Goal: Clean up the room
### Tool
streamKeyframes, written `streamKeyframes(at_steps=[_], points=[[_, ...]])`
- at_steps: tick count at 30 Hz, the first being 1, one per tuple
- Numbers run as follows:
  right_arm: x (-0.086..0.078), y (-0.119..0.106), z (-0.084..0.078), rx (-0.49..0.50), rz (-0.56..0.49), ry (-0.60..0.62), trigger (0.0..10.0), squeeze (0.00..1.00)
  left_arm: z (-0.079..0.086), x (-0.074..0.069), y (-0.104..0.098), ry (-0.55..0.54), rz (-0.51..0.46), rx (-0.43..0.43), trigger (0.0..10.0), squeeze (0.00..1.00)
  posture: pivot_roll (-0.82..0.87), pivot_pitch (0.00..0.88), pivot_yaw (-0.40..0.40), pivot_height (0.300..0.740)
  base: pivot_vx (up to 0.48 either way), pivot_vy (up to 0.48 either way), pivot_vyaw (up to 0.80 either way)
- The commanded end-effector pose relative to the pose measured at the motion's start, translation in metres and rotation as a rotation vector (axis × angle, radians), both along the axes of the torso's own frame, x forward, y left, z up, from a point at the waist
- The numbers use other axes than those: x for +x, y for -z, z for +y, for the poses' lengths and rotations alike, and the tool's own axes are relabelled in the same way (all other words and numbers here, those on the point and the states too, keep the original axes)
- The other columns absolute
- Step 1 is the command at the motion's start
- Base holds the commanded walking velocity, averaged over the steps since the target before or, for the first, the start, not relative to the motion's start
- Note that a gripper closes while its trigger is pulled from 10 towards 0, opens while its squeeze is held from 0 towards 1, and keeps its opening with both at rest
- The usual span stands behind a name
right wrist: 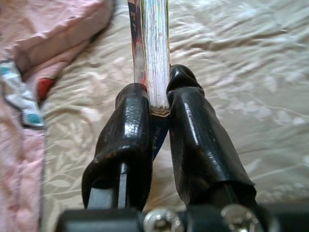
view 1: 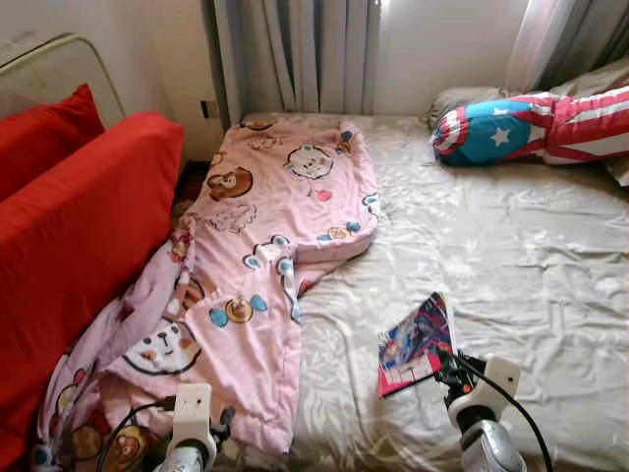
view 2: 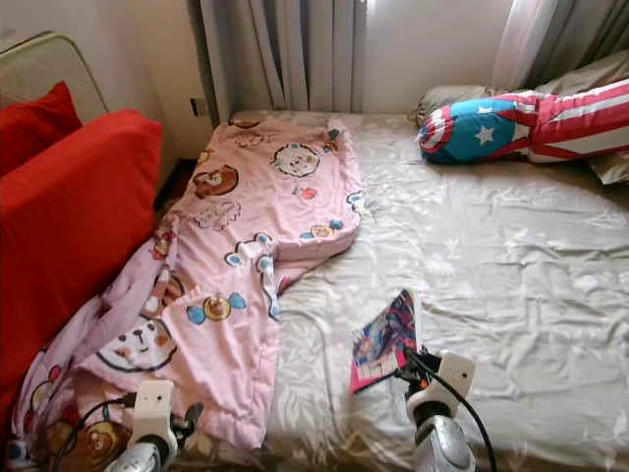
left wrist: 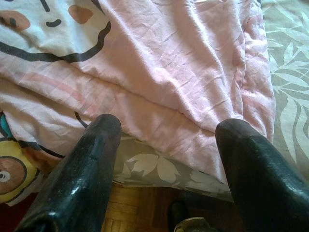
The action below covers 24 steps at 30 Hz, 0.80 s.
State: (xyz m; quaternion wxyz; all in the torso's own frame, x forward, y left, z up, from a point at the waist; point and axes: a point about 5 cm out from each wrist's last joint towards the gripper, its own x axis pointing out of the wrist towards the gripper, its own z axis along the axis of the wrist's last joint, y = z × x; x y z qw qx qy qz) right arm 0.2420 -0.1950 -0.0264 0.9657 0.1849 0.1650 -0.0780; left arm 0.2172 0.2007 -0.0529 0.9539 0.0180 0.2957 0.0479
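You face a bed [view 1: 511, 246] with a pale leaf-print sheet, a pink cartoon quilt [view 1: 265, 246] trailing off its left edge beside a red sofa [view 1: 79, 226], and a star-and-stripe pillow [view 1: 531, 128] near the curtains. Your right gripper [right wrist: 159, 104] has its jaws clamped on the lower edge of a colourful book [view 1: 417, 344], which stands tilted just above the sheet near the bed's front edge. Keep that pinch firm and lift straight, since the thin spine could swing or slip. Your left gripper [left wrist: 166, 145] hangs with jaws wide over the quilt's hem, holding nothing.
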Motion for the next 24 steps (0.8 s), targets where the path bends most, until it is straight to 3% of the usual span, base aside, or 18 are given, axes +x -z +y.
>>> streamKeyframes(at_steps=[1, 10, 16, 24], points=[[0.000, -0.002, -0.005, -0.030, -0.015, -0.001, 10.0, 0.00, -0.001, -0.006, 0.004, 0.006, 0.021, 0.009, 10.0, 0.00, -0.01, 0.000, -0.044, 0.726, 0.000, -0.480, -0.53], [0.003, -0.006, -0.008, -0.048, -0.031, 0.009, 10.0, 0.00, -0.003, 0.000, 0.001, 0.015, 0.004, 0.016, 10.0, 0.00, 0.00, 0.000, -0.054, 0.726, 0.000, -0.480, -0.19], [0.004, -0.005, -0.002, -0.047, -0.023, -0.016, 10.0, 0.00, -0.002, 0.001, 0.000, 0.017, -0.001, 0.021, 10.0, 0.00, 0.00, 0.000, -0.053, 0.726, 0.000, 0.000, 0.00], [0.005, -0.005, 0.009, -0.089, -0.030, -0.098, 10.0, 0.00, 0.000, 0.000, 0.000, 0.012, 0.002, 0.024, 10.0, 0.00, 0.01, 0.000, -0.046, 0.726, 0.000, -0.475, 0.05]])
